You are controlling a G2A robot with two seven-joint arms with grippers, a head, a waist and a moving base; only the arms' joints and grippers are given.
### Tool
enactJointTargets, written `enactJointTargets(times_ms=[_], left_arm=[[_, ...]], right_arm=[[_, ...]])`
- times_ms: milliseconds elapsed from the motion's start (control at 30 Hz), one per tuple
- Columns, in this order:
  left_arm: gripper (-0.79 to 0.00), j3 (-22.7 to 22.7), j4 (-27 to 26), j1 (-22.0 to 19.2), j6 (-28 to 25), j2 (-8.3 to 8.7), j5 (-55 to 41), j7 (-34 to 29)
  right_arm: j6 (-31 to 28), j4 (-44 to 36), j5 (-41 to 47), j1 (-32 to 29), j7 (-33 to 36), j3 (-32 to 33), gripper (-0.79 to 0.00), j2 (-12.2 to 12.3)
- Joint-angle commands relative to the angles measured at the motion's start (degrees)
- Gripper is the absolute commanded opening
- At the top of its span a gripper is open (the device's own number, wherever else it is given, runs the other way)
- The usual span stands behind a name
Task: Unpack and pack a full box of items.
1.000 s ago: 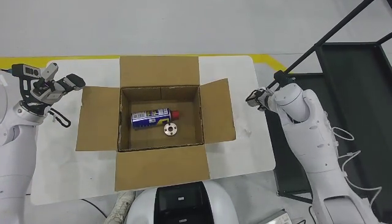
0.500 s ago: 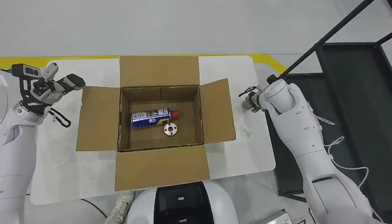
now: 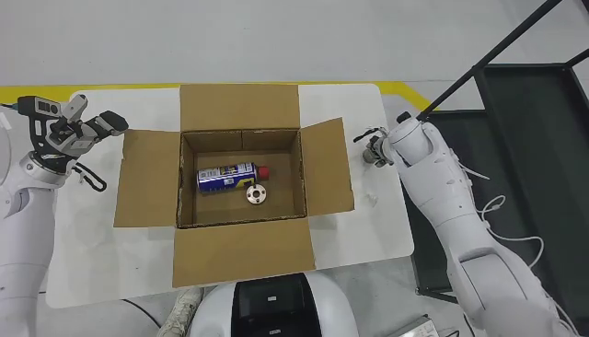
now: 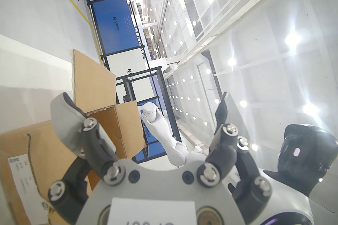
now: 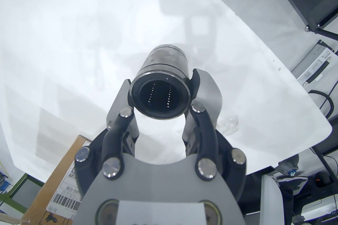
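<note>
Unpacking, seemingly: right tool (image 5: 161, 79) releases a steel linear bearing (image 5: 164, 65) standing on the tabletop (image 5: 79, 38) just beside the open cardboard box (image 3: 239, 107) (spray can (image 3: 227, 180) and flanged fitting (image 3: 255, 195) inside); left tool (image 4: 144, 99) spread, empty; next move likely needs a gentle retreat from the bearing.

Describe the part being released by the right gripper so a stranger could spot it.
Find the open box in the middle of the table. Beyond its right flap, the right gripper hangs over bare table. Standing between its opening fingers is a sleeve: plain grey metal and hollow, unlike the blue can and flanged disc inside the box.
</note>
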Motion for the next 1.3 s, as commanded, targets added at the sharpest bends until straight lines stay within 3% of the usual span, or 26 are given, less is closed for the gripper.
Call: enactJointTargets(times_ms=[0,167,400,600,800,933,1133,1267], left_arm=[[0.0,0.0,0.0,0.0,0.0,0.0,0.0,0.0],[0.0,0.0,0.0,0.0,0.0,0.0,0.0,0.0],[0.0,0.0,0.0,0.0,0.0,0.0,0.0,0.0],[0.0,0.0,0.0,0.0,0.0,0.0,0.0,0.0],[0.0,0.0,0.0,0.0,0.0,0.0,0.0,0.0],[0.0,0.0,0.0,0.0,0.0,0.0,0.0,0.0],[0.0,0.0,0.0,0.0,0.0,0.0,0.0,0.0],[0.0,0.0,0.0,0.0,0.0,0.0,0.0,0.0]], right_arm=[[0.2,-1.8,-0.1,-0.4,0.0,0.4,0.0,0.2],[2.9,-12.1,-1.5,-4.5,0.1,3.5,0.0,1.4],[7.9,-35.8,-5.4,-14.6,-0.9,11.1,0.0,3.5],[4.5,-55.1,-5.4,-21.7,-0.3,14.0,0.0,4.3],[-0.1,-67.7,-10.5,-24.3,3.2,8.8,0.0,5.0],[-2.0,-71.1,-14.7,-22.9,8.0,2.3,0.0,5.2],[-0.8,-70.0,-16.9,-18.3,14.4,-9.2,0.0,4.5],[3.4,-65.7,-11.6,-14.0,10.9,-16.4,0.0,2.7]])
